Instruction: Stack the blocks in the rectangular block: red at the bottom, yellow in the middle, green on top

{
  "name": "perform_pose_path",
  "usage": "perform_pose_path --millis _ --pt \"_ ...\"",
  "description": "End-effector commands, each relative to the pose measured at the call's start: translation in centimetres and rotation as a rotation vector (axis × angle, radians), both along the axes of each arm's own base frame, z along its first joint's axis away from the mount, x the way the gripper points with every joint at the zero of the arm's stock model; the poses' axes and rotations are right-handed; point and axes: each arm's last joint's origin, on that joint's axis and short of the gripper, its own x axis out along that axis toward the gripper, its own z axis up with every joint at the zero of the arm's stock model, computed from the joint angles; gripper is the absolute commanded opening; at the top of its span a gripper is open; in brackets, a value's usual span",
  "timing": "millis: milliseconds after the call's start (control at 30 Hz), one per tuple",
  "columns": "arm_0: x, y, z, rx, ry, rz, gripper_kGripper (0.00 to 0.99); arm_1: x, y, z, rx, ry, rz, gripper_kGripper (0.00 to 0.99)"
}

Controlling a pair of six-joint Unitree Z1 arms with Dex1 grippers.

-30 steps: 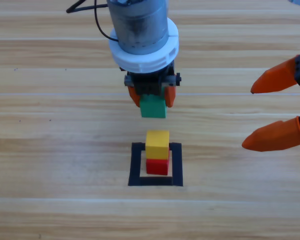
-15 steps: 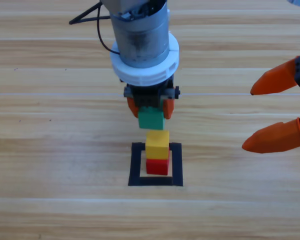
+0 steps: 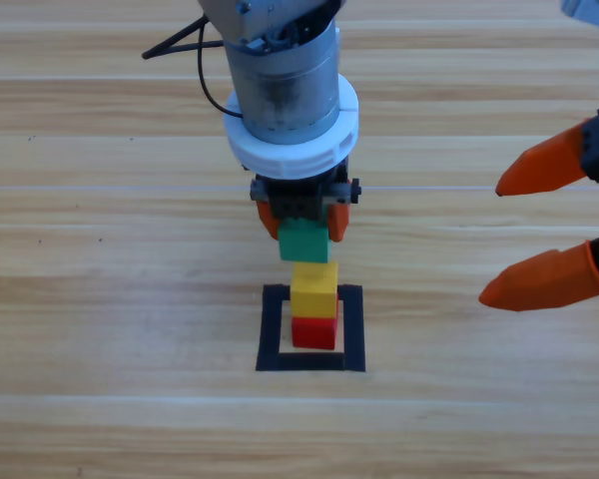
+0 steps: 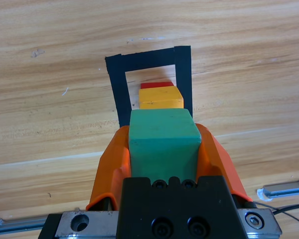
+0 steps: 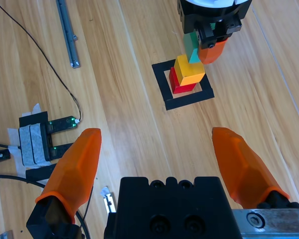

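Wooden table (image 3: 100,299) has the black tape square (image 3: 270,329) near its middle, and inside it the red cube (image 3: 313,333) sits at the bottom with the yellow cube (image 3: 313,289) squarely on top, so two of three tiers look done. Left gripper (image 3: 302,215) is clamped on the green cube (image 3: 304,241), held just above and slightly behind the yellow one, not yet touching as far as I can tell. Remaining: lower, align, release; right gripper (image 3: 539,230) waits at the right edge, jaws wide apart.
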Motion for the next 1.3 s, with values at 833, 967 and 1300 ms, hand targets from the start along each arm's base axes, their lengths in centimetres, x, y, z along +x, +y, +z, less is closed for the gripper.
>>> perform_pose_path --millis 833,967,1300 --pt "-0.3 -2.0 -4.6 0.069 0.048 -0.007 0.015 1.0 0.4 -2.3 -0.066 0.073 0.003 0.980" --pt "-0.5 -2.1 -4.5 0.066 0.046 -0.007 0.017 0.9 0.4 -2.3 -0.066 0.073 0.003 0.980" --pt "-0.9 -2.4 -4.5 0.066 0.046 -0.003 0.017 0.9 0.4 -2.3 -0.066 0.073 0.003 0.980"
